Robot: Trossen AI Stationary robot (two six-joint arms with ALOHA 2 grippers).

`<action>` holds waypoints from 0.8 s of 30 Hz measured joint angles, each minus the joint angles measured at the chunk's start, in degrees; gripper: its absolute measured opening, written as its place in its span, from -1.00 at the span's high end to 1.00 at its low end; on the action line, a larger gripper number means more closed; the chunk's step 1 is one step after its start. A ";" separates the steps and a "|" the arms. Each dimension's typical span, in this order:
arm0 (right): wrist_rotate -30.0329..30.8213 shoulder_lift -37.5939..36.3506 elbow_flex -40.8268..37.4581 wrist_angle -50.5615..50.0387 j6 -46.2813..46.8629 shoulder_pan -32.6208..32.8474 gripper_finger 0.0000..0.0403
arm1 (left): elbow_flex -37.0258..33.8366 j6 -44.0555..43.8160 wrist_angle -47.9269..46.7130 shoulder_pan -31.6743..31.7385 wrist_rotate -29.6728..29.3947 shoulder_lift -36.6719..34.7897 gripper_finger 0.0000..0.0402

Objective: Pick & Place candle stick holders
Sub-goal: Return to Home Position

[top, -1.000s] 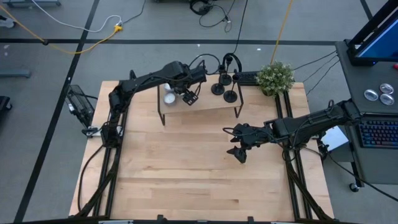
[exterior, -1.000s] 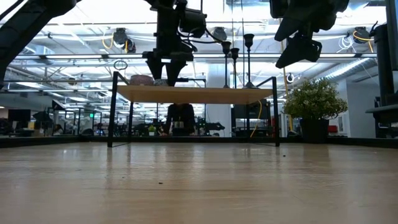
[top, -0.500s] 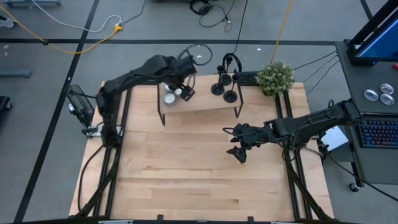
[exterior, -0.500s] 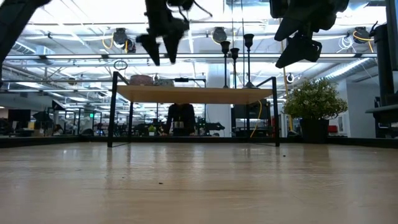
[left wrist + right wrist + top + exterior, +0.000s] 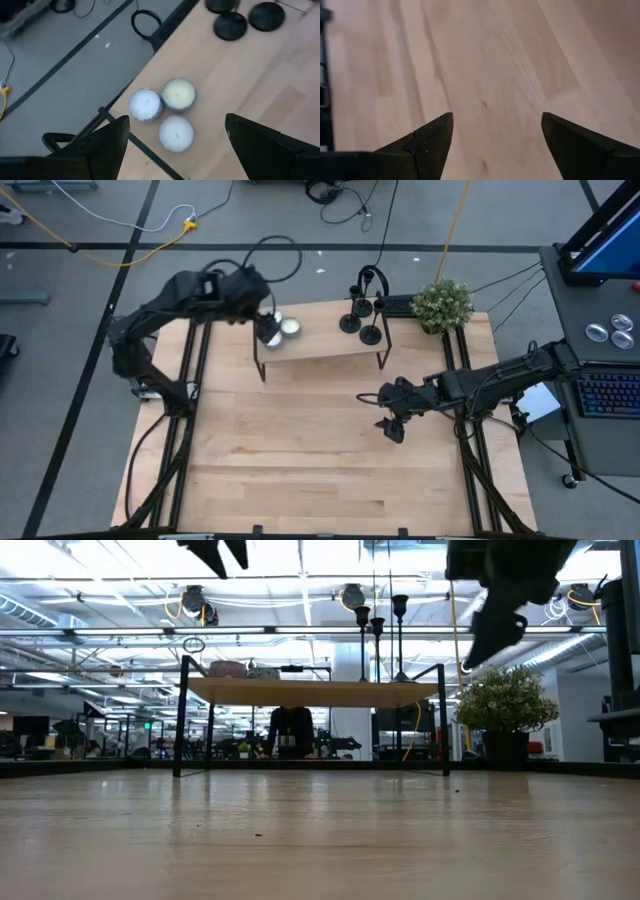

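Three black candle stick holders stand on their round bases at the right end of a small raised wooden shelf. Their bases also show in the left wrist view, their stems in the low view. My left gripper is open and empty, high above the shelf's left end, where three round white tealights sit between its fingers in the left wrist view. My right gripper is open and empty above the bare table, on the near side of the shelf's right end; its wrist view shows only bare wood.
A small potted plant stands at the table's far right corner, beside the shelf. The shelf stands on thin black legs. The wooden table top on the near side of the shelf holds nothing else.
My left gripper has risen from the tealights at the shelf's left end and drawn back toward the table's left edge, leaving the tealights on the shelf. My right gripper has shifted a little above the table.
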 joint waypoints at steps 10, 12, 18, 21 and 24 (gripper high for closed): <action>3.16 -1.87 -0.01 -4.20 -2.74 0.02 -0.45 | -30.28 -6.75 15.95 -8.03 0.76 -19.12 -0.67; 4.09 -3.50 -0.02 -4.24 -4.38 0.00 -0.45 | -37.27 -7.80 20.29 -10.36 1.55 -23.87 -0.67; 7.77 -12.41 -3.66 -3.32 -6.38 0.02 -0.45 | -56.16 -10.08 37.39 -18.75 2.08 -38.04 -0.67; 7.56 -18.68 -8.66 -0.99 -5.30 0.02 -0.45 | -64.94 -11.00 46.65 -21.97 0.63 -44.62 -0.67; 7.54 -25.37 -13.27 -0.24 -3.12 0.02 -0.45 | -72.90 -13.10 52.09 -24.14 -2.21 -50.27 -0.67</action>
